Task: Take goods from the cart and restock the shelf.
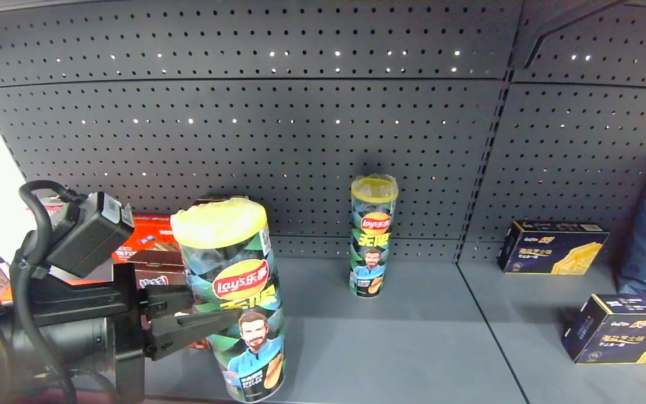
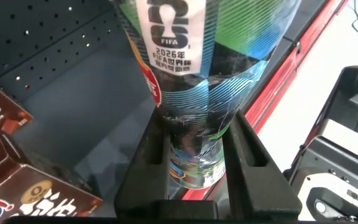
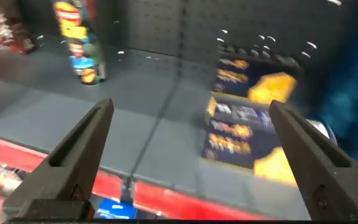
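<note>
**A:** Our left end effector (image 1: 216,314) is clamped round the chips can (image 1: 241,280), right at the shelf's (image 1: 413,348) front edge, toward its left corner. Our right end effector (image 3: 190,106) hangs spread, holding nothing.

**B:** The can is tall and leans a little. If we let go here, we think it could tip over the front lip, or fall back onto the red boxes (image 1: 149,235).

**A:** We can't tell whether its base touches the shelf. Our arm also covers part of those boxes.

Left claw (image 2: 197,152) clamped, right claw (image 3: 191,109) spread wide.
</note>
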